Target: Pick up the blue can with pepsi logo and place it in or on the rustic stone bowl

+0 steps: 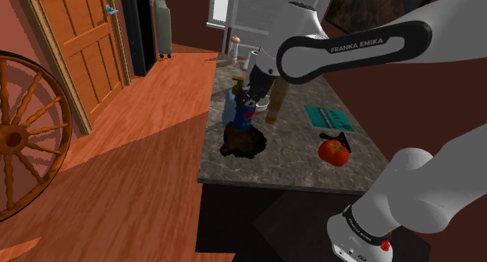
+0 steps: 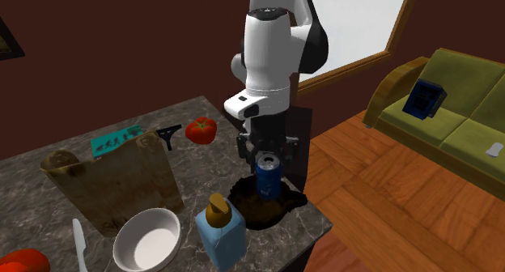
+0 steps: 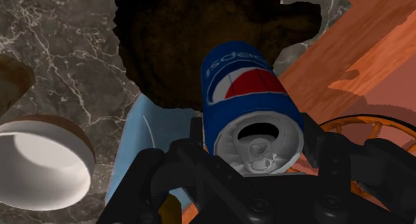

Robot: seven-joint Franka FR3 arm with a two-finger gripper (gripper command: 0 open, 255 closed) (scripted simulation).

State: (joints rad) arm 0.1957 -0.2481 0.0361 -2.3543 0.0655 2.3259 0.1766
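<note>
**Can clasped over the bowl**

On the dark marble counter (image 2: 24, 201): round white bowl (image 2: 147, 238), pale blue bottle (image 2: 220, 230), then the black gripper (image 2: 268, 163) clasping the upright blue Pepsi can (image 2: 268, 180) just over the rough dark-brown bowl (image 2: 267, 207).

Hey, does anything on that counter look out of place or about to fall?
Only the rough dark brown bowl: it sits close to the edge of the dark marbled counter, but its ragged rim doesn't overhang. The blue Pepsi can is clasped over it by the black gripper.
</note>
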